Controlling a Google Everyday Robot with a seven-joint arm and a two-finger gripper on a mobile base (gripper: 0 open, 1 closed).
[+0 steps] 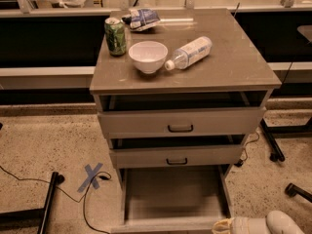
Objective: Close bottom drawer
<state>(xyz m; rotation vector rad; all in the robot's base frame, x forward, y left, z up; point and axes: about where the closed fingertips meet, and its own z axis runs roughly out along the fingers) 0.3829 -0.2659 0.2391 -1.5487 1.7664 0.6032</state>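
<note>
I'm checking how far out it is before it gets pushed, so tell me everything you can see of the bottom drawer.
The bottom drawer is the lowest of three in the grey-beige cabinet. It stands pulled far out, level, over the speckled floor. Its plain grey interior is bare, framed by thin side walls. Only the top edge of its front panel shows, so the handle is hidden. The gripper sits at its front right corner; whether they touch cannot be told.
</note>
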